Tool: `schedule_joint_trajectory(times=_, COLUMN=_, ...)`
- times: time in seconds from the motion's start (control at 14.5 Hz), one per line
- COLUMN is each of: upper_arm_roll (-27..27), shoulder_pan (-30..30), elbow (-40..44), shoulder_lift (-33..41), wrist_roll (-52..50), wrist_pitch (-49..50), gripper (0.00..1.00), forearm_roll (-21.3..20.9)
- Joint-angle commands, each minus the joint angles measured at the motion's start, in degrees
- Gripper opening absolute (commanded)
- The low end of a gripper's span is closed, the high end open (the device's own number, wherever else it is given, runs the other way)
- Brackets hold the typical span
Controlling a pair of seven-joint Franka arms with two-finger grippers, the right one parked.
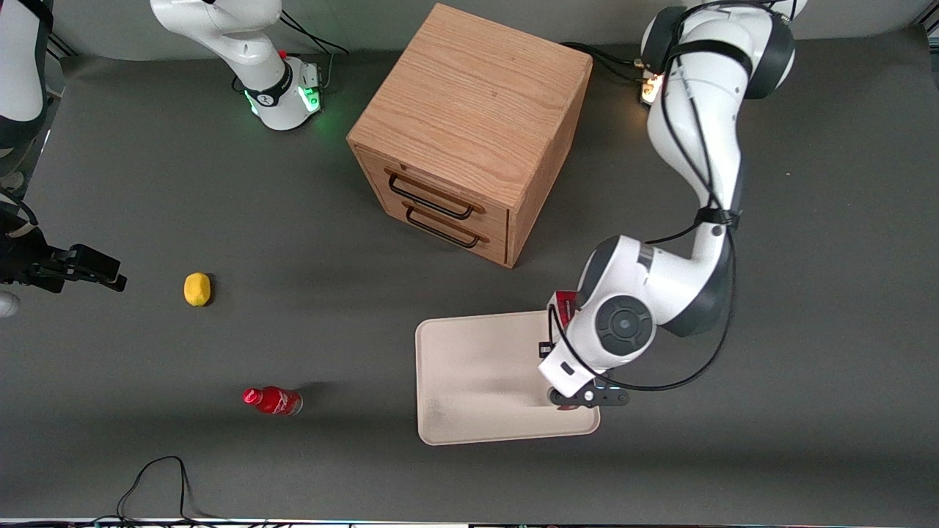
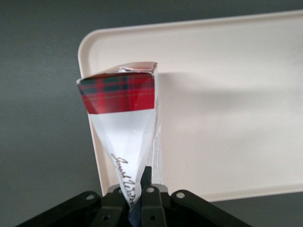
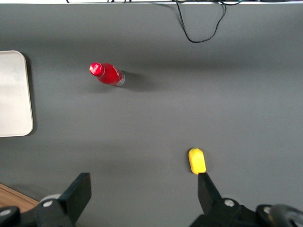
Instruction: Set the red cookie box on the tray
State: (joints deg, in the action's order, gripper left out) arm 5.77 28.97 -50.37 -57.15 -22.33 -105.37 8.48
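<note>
Even, diffuse light from overhead falls on the dark grey desk (image 1: pixel 147 183), and shadows are soft-edged: a broad one lies beside the wooden cabinet (image 1: pixel 469 110) and fainter bands cross the desk. Under the tool (image 2: pixel 139 191), the red cookie box (image 2: pixel 125 118) throws a pale shadow over the bright, nearly washed-out tray (image 2: pixel 227 94). Close to the wrist lens, the tool's black housing looks slightly soft. Green and orange lamps glow at the arm bases.

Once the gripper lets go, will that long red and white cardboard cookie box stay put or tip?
The gripper pinches the red and white cardboard cookie box over the pale beige tray. Long, narrow and probably light, it likely topples flat if released on end. Flat faces shouldn't roll.
</note>
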Motion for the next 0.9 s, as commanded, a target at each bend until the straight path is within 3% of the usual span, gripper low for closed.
schedule_joint_trajectory(times=0.0, upper_arm_roll=2.5, shoulder_pan=1.6, elbow=1.4, shoulder_lift=-1.9, wrist_roll=0.5, wrist_pitch=-2.4, gripper=0.00, forearm_roll=-1.5)
schedule_joint_trajectory(times=0.21, upper_arm_roll=3.7, shoulder_pan=2.3, elbow=-0.2, shoulder_lift=-2.9, wrist_roll=-0.5, wrist_pitch=-4.9, gripper=0.00, forearm_roll=-1.6)
schedule_joint_trajectory(times=0.28, upper_arm_roll=4.9, shoulder_pan=2.3, elbow=-0.3, shoulder_lift=-3.1, wrist_roll=-0.3, wrist_pitch=-5.3, gripper=0.11, forearm_roll=-1.6)
schedule_joint_trajectory(times=0.34, upper_arm_roll=5.1, shoulder_pan=2.4, elbow=-1.0, shoulder_lift=-3.1, wrist_roll=0.0, wrist_pitch=-5.9, gripper=0.99, forearm_roll=-1.8)
schedule_joint_trajectory(times=0.55, upper_arm_roll=5.6, shoulder_pan=3.1, elbow=-2.2, shoulder_lift=-1.7, wrist_roll=-0.2, wrist_pitch=-7.5, gripper=1.00, forearm_roll=-1.9)
schedule_joint_trajectory(times=0.83, upper_arm_roll=5.6, shoulder_pan=1.2, elbow=-15.1, shoulder_lift=12.3, wrist_roll=0.1, wrist_pitch=-7.6, gripper=1.00, forearm_roll=-1.1)
